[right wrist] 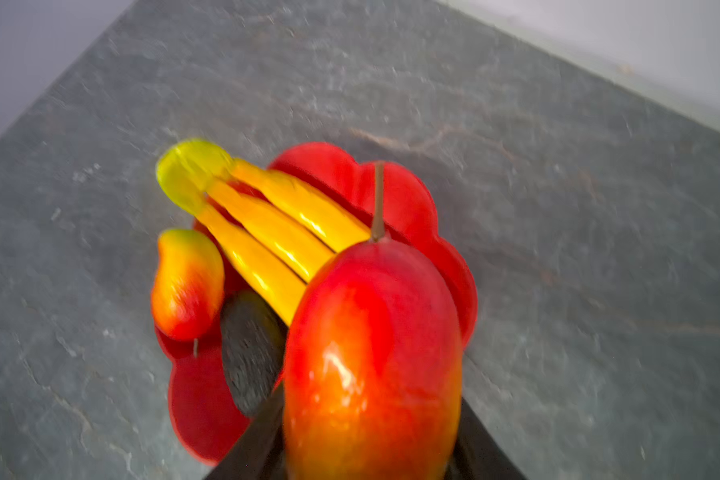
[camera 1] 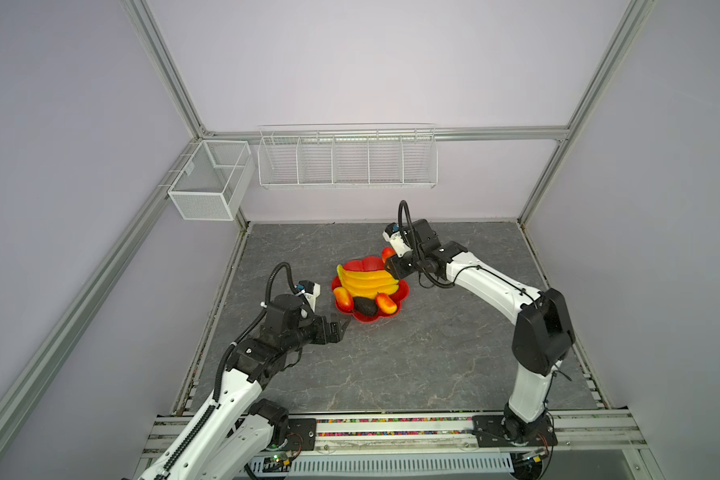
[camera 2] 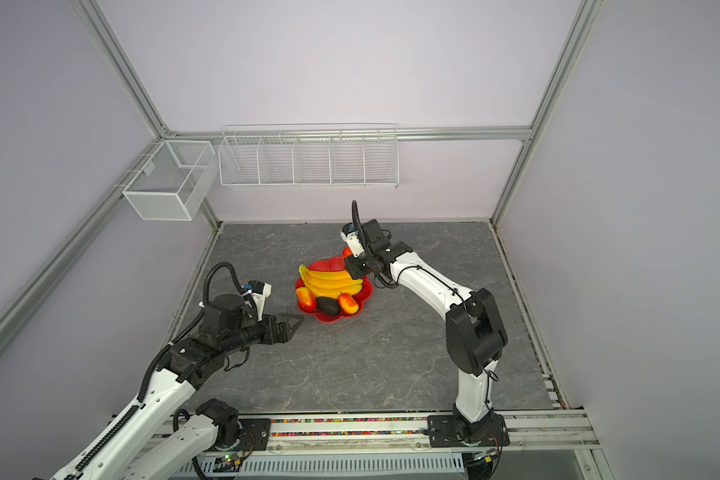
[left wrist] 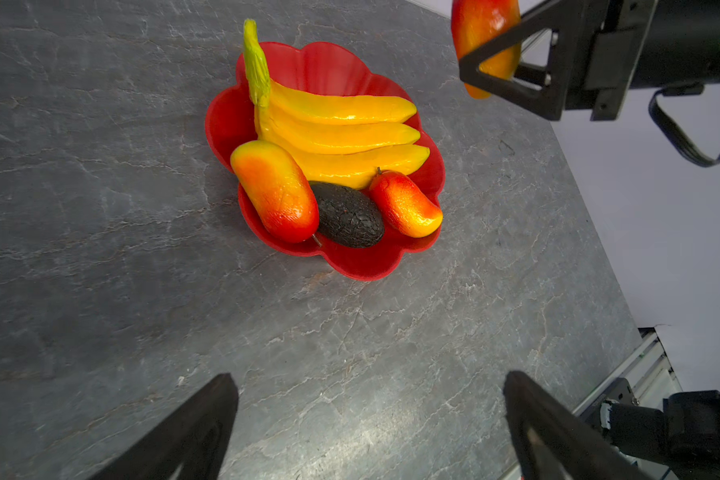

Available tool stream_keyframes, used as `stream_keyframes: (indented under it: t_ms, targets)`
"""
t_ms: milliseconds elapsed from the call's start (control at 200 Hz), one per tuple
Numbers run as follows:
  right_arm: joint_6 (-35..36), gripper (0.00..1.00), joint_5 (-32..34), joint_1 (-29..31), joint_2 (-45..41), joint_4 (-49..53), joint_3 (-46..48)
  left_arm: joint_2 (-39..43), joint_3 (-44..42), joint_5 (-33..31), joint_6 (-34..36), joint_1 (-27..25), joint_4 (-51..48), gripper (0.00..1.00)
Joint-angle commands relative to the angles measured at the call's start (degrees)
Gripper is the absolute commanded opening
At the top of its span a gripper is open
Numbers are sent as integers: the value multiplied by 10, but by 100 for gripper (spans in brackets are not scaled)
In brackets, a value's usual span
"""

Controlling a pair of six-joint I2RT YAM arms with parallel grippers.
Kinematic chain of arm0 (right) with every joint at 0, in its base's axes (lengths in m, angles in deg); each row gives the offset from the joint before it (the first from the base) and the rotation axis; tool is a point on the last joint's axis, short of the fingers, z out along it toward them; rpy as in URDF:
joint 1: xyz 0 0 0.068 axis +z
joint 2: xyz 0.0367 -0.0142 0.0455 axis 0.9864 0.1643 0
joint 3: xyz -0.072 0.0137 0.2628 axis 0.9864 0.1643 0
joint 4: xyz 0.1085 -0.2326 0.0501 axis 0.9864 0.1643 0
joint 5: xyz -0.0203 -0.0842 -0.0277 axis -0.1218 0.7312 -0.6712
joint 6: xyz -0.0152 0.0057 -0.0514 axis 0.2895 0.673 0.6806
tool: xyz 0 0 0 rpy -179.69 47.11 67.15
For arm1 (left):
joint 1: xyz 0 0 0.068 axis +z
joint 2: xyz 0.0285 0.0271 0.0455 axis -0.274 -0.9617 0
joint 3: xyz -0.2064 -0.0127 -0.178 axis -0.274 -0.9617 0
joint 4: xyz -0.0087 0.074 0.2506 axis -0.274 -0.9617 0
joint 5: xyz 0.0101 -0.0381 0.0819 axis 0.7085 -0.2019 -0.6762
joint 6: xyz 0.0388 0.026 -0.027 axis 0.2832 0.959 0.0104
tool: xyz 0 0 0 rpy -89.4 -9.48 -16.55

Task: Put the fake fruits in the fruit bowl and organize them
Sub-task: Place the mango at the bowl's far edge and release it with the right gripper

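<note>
Open counter (camera 1: 433, 353) front and right of the fruit bowl (left wrist: 329, 70): wide approach. Inside, blocked across the middle by banana bunch (left wrist: 341, 133), stalk sticking up on the left. Front row packed: mango (left wrist: 275, 191), avocado (left wrist: 348, 216), second mango (left wrist: 406, 205), side by side. Bare only at rear petals and front petal. Above rear-right rim: right gripper (right wrist: 371, 415) clamped on third mango (right wrist: 371, 332). Just off front-left rim: left gripper (left wrist: 371, 415), jaws wide.

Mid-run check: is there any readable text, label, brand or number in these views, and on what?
No text can be read in any view.
Small tag on the white mesh basket: too small to read.
Red fruit bowl: no lettering visible.
</note>
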Motion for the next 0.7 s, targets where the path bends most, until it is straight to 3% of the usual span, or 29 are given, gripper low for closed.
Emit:
stream_keyframes:
  t_ms: [0,380,695]
  targets:
    - [1,50,-14,-2,89,-16,-59,19,0,-14,8,3,-10,99]
    - [33,51,31,18,210,-90,-140,25,-1,-18,9,4,-10,99]
    - [46,57,37,19,259,-48,-196,26,-1,-15,9,4,-9,99]
